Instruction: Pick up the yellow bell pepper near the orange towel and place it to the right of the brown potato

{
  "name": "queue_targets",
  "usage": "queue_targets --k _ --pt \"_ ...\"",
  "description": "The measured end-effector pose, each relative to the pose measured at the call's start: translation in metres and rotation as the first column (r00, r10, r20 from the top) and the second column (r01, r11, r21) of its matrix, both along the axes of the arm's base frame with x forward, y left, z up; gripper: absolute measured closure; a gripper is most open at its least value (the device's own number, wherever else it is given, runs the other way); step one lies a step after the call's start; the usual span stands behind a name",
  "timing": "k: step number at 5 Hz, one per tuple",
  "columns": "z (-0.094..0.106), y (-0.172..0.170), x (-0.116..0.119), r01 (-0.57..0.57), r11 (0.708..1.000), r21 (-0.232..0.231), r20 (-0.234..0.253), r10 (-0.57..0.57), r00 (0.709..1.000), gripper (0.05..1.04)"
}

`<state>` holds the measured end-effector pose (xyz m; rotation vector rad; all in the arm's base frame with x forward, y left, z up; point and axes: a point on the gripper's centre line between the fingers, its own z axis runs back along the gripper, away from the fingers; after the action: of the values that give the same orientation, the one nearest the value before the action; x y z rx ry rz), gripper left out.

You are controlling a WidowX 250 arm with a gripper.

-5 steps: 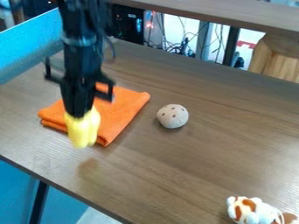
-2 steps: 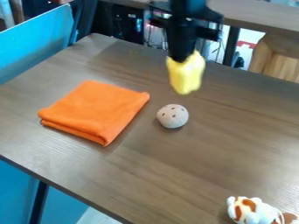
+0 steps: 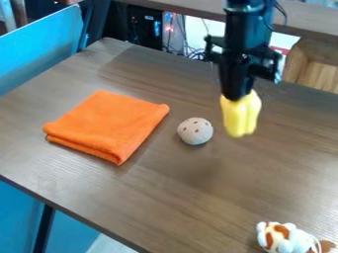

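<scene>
My gripper (image 3: 239,95) hangs over the right half of the table, pointing down and shut on a yellow object (image 3: 241,114). The yellow thing is held at its top, with its lower end above the table surface. Left of it, a pale round ball with dark dots (image 3: 195,131) rests on the wood, apart from the gripper. Farther left lies a folded orange cloth (image 3: 107,125), flat on the table.
A white and orange plush toy (image 3: 287,239) lies at the bottom right. The brown table (image 3: 178,197) has its front edge running down from the left. A blue panel (image 3: 41,47) stands at the upper left, and cables hang behind the table.
The gripper has moved from above the orange cloth to the right, past the ball, carrying the yellow object. The cloth, ball and plush toy lie where they were.
</scene>
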<state>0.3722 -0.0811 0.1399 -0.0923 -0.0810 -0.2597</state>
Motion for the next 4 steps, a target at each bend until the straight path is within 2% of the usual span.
queue_targets --k 1,2,3,4 --pt "-0.021 -0.007 -0.002 0.024 0.999 0.04 -0.054 -0.022 0.998 0.965" --pt "-0.038 -0.003 0.003 0.018 0.997 0.074 -0.064 -0.014 0.998 0.965" --pt "-0.044 0.002 0.008 0.003 0.994 0.111 -0.044 0.002 0.999 0.965" --pt "-0.053 0.003 0.009 -0.005 0.992 0.125 -0.059 0.012 0.998 0.965"
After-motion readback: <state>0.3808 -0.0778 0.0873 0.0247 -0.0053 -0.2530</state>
